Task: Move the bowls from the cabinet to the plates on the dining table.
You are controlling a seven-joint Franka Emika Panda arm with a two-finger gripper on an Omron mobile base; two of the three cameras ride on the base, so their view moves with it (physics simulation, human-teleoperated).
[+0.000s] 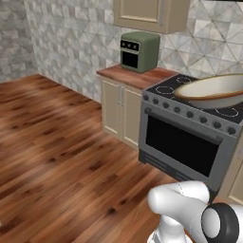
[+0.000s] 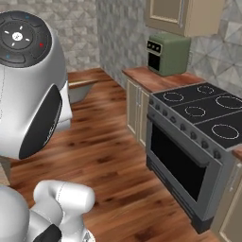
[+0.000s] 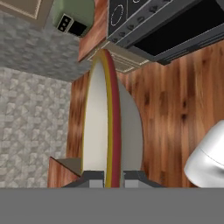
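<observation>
Cream ceramic, yellow-and-red-rimmed: one bowl [image 3: 103, 127] is standing edge-on between the two fingers [image 3: 92, 176], which are clamping its rim; one stove [image 3: 153, 22] and one green oven [image 3: 74, 15] are lying beyond.

Floor [image 1: 57, 142] was reddish-brown wood planks, pretty glossy, running right up to the stone-tiled walls. Short wood counter [image 1: 142, 76] sat on a beige base cabinet [image 1: 118, 111] standing on that floor, and an olive-green toaster oven [image 1: 139, 51] was parked on top near the wall. Right beside it, touching, stood the grey stove [image 1: 190, 137], with a black cooktop [image 2: 203, 111] and ring burners.
</observation>
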